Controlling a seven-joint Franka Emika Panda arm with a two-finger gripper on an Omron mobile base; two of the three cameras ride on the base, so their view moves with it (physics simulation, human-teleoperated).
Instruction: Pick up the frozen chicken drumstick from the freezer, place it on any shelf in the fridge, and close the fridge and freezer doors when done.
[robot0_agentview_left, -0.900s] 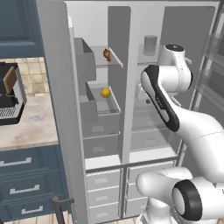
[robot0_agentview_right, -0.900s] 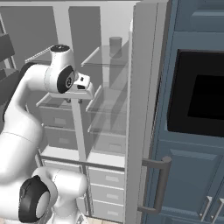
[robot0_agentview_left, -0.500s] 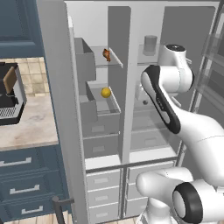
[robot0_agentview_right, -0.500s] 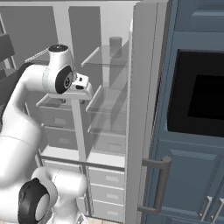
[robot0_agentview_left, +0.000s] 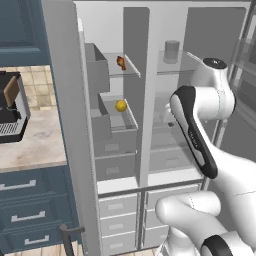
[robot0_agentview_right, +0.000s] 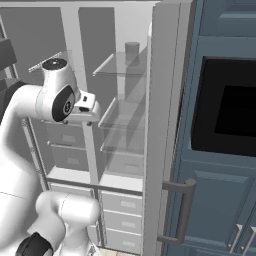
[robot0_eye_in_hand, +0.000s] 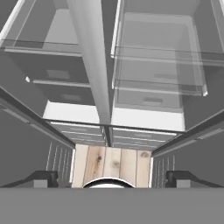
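Left base view shows the small orange-brown, reddish-tinted frozen chicken drumstick (robot0_agentview_left: 121, 62) lying on the upper glass shelf (robot0_agentview_left: 131, 71) of the narrower grey-white freezer compartment (robot0_agentview_left: 114, 130), above the round yellow ball (robot0_agentview_left: 120, 105) that sits one shelf lower. The white arm's wrist (robot0_agentview_left: 217, 82) stands in front of the wider grey-white fridge compartment (robot0_agentview_left: 180, 115), so the drumstick lies up and to the left of the hand, across the vertical divider (robot0_eye_in_hand: 94, 65) between the two compartments. In the hand view the two-finger gripper (robot0_eye_in_hand: 109, 178) has its dark tips (robot0_eye_in_hand: 41, 178) set far apart at either side, nothing between them, and looks down at the divider and lower drawers rather than at the drumstick. The drumstick is too small to read its long axis with confidence. In my judgement the hand must rise and swing left to face that shelf.
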